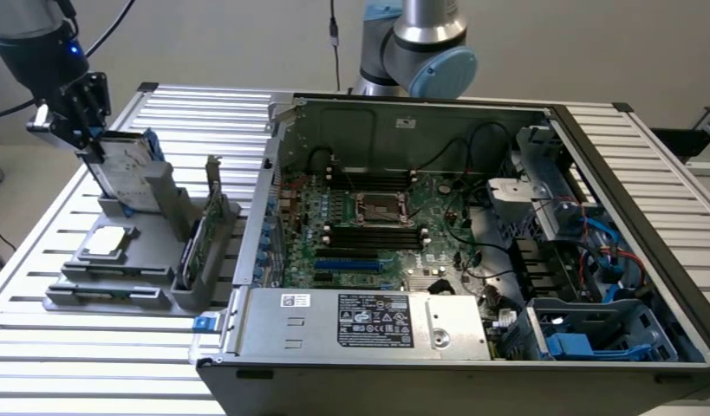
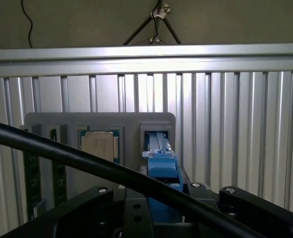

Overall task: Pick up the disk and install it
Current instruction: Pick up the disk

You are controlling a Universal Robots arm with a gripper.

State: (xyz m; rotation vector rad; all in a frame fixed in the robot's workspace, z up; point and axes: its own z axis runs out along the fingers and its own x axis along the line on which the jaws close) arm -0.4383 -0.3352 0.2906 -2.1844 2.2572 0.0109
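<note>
Edge grip on the disk (image 1: 128,166), upright in its grey holder (image 1: 164,192)
The pincer (image 1: 91,146) is clamped on its blue carrier rim above the counter (image 1: 54,364); a skewed pull could jam or drop it.

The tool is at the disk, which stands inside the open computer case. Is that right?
Not quite. The tool is at the disk, but the disk stands in the grey holder outside the open computer case, as the exterior view shows.
</note>
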